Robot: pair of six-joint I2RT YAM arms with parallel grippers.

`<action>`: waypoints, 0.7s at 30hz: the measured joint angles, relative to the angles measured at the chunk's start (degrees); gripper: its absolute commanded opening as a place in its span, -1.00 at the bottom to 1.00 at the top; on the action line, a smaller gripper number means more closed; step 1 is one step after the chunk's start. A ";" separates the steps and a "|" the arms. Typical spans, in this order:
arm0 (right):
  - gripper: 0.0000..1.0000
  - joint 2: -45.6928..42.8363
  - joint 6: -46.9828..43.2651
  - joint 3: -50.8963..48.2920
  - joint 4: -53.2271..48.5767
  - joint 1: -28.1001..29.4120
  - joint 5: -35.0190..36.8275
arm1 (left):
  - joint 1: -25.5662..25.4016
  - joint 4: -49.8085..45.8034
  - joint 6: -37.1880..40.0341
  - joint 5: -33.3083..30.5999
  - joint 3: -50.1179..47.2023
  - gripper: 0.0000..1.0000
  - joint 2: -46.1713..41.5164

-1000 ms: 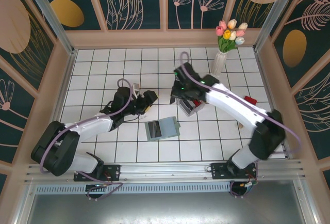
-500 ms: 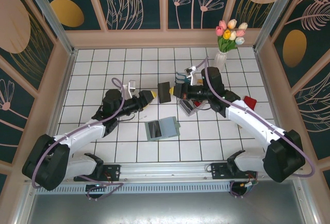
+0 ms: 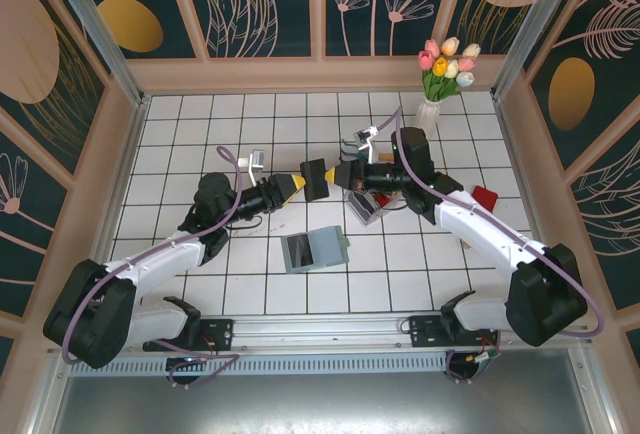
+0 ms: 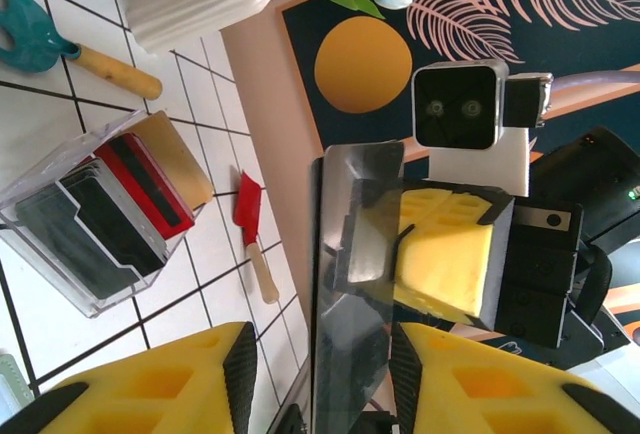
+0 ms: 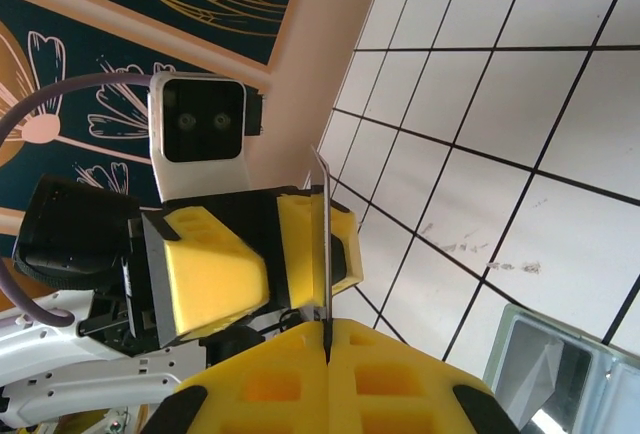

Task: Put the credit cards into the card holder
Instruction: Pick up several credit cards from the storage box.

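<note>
A dark credit card hangs in the air between both grippers, above the tiles. My right gripper is shut on its right end; the card stands edge-on out of that gripper. My left gripper straddles the other end with its jaws partly closed. The card lies close to one pad, with a clear gap to the other pad. More credit cards, red, dark and beige, stand in a clear tray. The card holder lies open on the tiles below.
A white vase of tulips stands at the back right. A red toy shovel lies near the right wall, and a teal tool with a wooden handle lies beside the tray. Walls enclose the tiled floor.
The right gripper lifted the dark card from the tray and holds it out sideways. The left gripper has risen to the card's free end, and its jaws have narrowed.
</note>
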 measured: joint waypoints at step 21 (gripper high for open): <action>-1.00 0.35 1.88 -2.19 4.81 -0.11 -5.22 | 0.00 4.68 -2.73 1.36 0.00 0.13 2.54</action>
